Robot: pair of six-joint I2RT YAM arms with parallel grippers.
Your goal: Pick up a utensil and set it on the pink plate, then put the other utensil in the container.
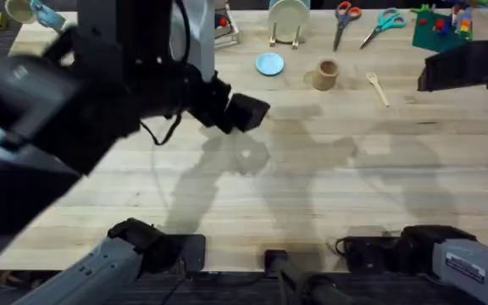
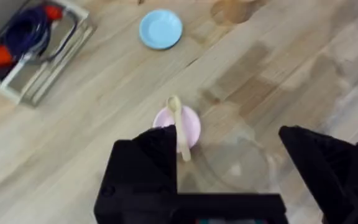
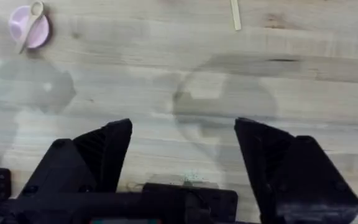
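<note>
A pale wooden utensil [image 2: 179, 124] lies across the pink plate [image 2: 191, 127], its bowl end over the rim. My left gripper [image 2: 229, 155] hangs open above them, holding nothing. From the right wrist view the pink plate [image 3: 27, 30] and the utensil [image 3: 32, 18] on it sit far off. The small wooden fork [image 1: 378, 88] lies flat on the table right of the tan cup [image 1: 326, 74]. Its handle end [image 3: 235, 15] shows beyond my right gripper [image 3: 182, 140], which is open and empty above bare wood. In the overhead view the raised left arm [image 1: 100, 102] hides the pink plate.
A light-blue plate [image 1: 269, 63] lies left of the cup. At the back stand a pale-green plate on a rack [image 1: 289, 17], two pairs of scissors [image 1: 346, 17] and a white wire basket [image 2: 30, 43]. The right arm [image 1: 464, 63] sits at the far right.
</note>
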